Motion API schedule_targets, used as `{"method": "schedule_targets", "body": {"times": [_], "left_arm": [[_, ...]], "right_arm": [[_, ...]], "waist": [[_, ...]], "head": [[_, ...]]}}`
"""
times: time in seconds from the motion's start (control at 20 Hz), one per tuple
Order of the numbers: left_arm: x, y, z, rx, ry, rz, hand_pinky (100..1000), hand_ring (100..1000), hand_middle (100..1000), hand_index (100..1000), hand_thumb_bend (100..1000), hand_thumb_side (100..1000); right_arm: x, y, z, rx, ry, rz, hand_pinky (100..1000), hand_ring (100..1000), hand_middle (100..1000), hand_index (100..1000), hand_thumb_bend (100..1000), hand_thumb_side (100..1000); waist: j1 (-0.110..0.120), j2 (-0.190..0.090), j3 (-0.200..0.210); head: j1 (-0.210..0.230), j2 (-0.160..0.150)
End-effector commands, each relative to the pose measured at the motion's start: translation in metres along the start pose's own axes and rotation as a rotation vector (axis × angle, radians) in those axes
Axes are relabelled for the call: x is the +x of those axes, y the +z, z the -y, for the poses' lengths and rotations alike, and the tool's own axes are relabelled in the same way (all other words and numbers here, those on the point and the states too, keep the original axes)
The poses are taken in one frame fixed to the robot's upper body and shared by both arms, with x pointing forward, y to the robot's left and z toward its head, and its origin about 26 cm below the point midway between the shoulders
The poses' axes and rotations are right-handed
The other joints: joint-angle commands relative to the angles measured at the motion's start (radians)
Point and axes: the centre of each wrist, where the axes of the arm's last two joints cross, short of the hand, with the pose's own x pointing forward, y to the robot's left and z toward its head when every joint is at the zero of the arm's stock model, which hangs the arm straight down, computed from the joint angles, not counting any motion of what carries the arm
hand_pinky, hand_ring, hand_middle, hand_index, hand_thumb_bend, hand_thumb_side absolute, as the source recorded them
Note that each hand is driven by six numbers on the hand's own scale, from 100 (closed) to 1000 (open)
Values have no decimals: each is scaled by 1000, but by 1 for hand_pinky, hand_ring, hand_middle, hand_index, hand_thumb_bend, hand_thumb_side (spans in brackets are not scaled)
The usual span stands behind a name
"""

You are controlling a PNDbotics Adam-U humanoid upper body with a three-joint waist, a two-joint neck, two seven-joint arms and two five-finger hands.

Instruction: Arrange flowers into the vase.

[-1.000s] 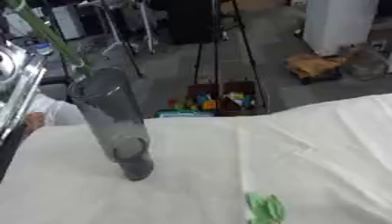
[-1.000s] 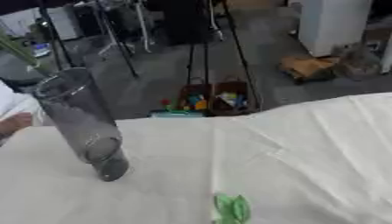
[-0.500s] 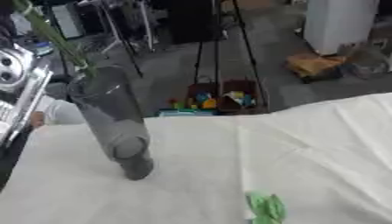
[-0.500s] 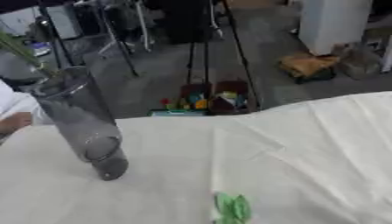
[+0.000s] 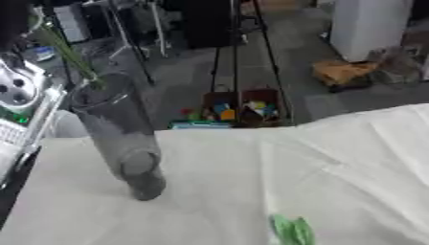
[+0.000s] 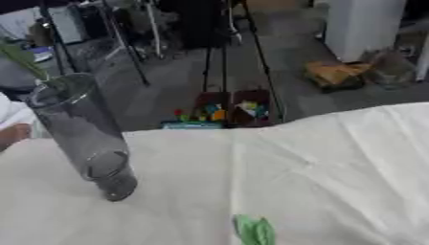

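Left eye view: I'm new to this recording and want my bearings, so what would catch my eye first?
The tall clear vase stands on the left of the white cloth, with a thin green stem slanting up and to the left from its mouth. Near the bottom edge lie some green leaves. At the far left edge the robot's silver left gripper shows, closed on the stem.

Beyond the white-clothed table (image 5: pixel 335 158) lies a grey floor (image 5: pixel 180 81) bearing black tripod legs (image 5: pixel 243 52), a low crate (image 5: pixel 239 106) of coloured items, a tan box (image 5: pixel 344 72) and a white cabinet (image 5: pixel 365 24) at far right, all evenly lit.
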Motion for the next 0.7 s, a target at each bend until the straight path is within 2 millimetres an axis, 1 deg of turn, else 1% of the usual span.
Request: {"method": "schedule_targets", "body": {"times": [0.05,0.35,0.7], "left_arm": [[2,-6,-2,6,1,22,100,100,100,100,100,526],[0,-5,-2,2,-8,13,100,100,100,100,100,521],[-4,-3,-2,-1,-21,5,100,100,100,100,100,536]], "right_arm": [[-1,0,1,7,2,1,605,834,459,784,100,862],[-1,-1,1,9,3,4,605,834,458,784,100,861],[-1,-1,1,12,3,6,606,835,457,785,100,862]], "waist": [[6,-13,4],[5,-9,2],[6,-4,0]], "head": [[5,-14],[4,-18],[4,-22]]}}
